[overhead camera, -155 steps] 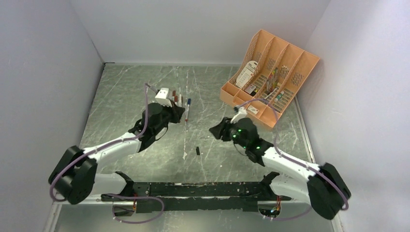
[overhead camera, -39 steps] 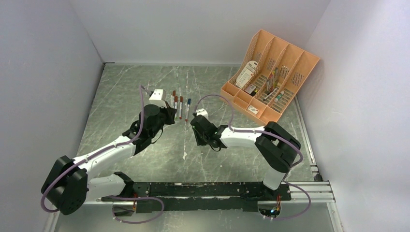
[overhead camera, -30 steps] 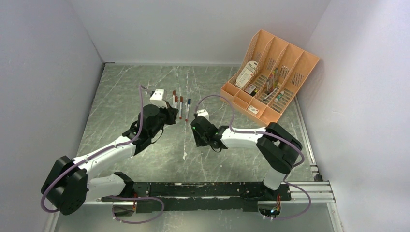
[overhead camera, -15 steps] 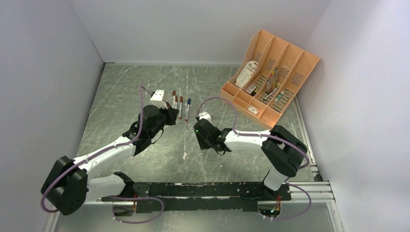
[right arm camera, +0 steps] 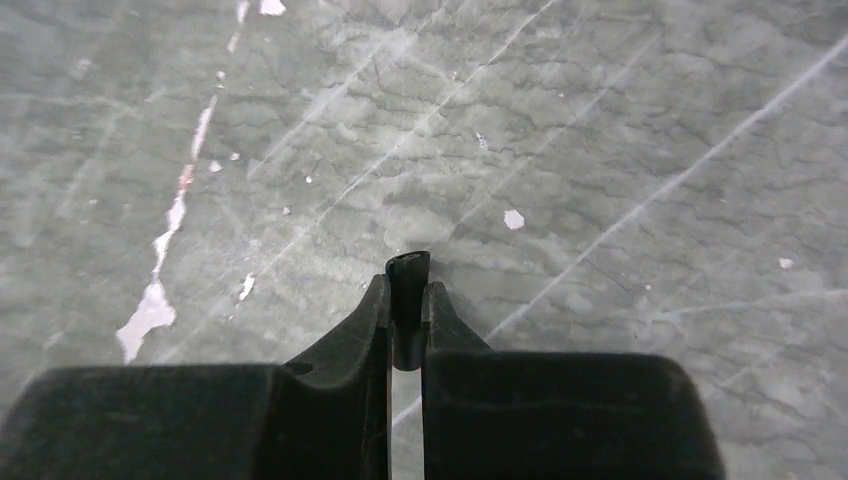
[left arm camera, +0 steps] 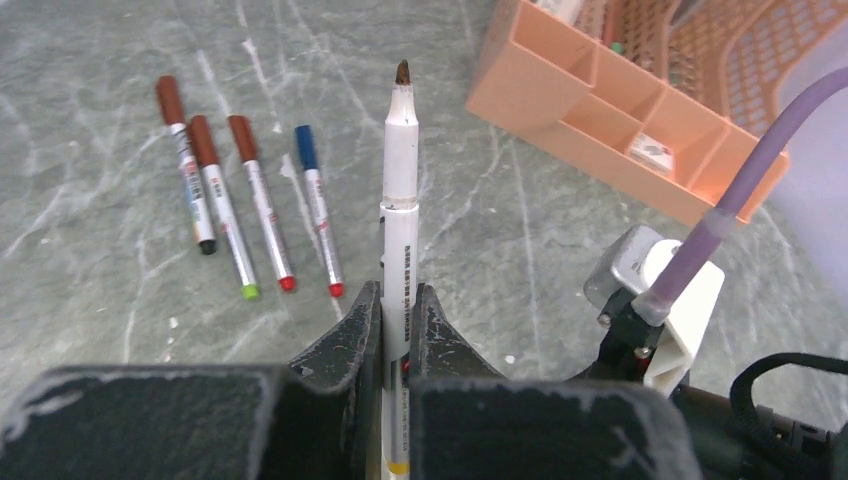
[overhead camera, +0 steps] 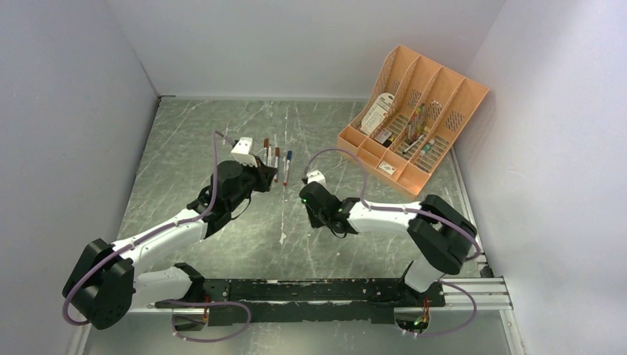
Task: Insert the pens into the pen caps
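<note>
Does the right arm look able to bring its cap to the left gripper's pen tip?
Probably yes: the right gripper, shut on the cap, sits near the left gripper, whose pen juts out with nothing between them.

Black left fingers (left arm camera: pixel 355 335) of mine, white pen (left arm camera: pixel 402 190) between them, brown tip. Grey-green table (left arm camera: pixel 100 300), veined with white scratches. Three brown-capped pens (left arm camera: pixel 228 215) there, one blue-capped pen (left arm camera: pixel 318 215), all white-barrelled. Peach-orange organizer tray (left arm camera: pixel 540 80), purple cable (left arm camera: pixel 745 190). My right fingers (right arm camera: pixel 365 335) black too, and the pen cap (right arm camera: pixel 408 285) in them black.
</note>
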Controlling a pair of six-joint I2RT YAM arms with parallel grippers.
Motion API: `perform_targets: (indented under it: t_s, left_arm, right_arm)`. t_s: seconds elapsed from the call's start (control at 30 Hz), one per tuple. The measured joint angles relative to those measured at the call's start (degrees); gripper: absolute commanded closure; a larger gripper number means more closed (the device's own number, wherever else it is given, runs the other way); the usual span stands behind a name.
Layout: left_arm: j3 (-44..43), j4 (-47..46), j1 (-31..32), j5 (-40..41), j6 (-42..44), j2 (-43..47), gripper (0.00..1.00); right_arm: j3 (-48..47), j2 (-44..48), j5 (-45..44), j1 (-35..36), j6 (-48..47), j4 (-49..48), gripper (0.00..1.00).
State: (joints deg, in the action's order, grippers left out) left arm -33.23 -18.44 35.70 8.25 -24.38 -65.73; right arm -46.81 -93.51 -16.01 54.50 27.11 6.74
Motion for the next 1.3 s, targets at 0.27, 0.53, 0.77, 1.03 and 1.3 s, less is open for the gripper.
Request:
perform_targets:
  t_s: [0.27, 0.53, 0.77, 1.03, 1.3]
  left_arm:
    - [4.3, -18.7, 0.0, -20.7, -7.9, -2.9, 0.93]
    - [7.9, -47.4, 2.2, -34.1, -26.2, -14.1, 0.93]
    - [7.6, -61.8, 6.7, -36.8, -35.2, -20.1, 0.93]
    - [6.1, -66.2, 8.9, -37.0, -40.0, -24.4, 0.93]
    - [4.5, -65.9, 9.8, -37.0, -39.3, -24.4, 0.93]
  right_arm:
    - [11.9, 22.6, -0.8, -2.6, 1.4, -16.1, 1.00]
    - [18.8, 36.6, 2.5, -11.0, 4.1, -37.2, 1.00]
    - [18.8, 37.9, 3.9, -13.2, 6.5, -44.2, 1.00]
    - [18.3, 36.6, 5.6, -13.3, 7.5, -49.0, 1.00]
    - [16.9, 35.8, 7.8, -13.3, 7.7, -50.1, 1.00]
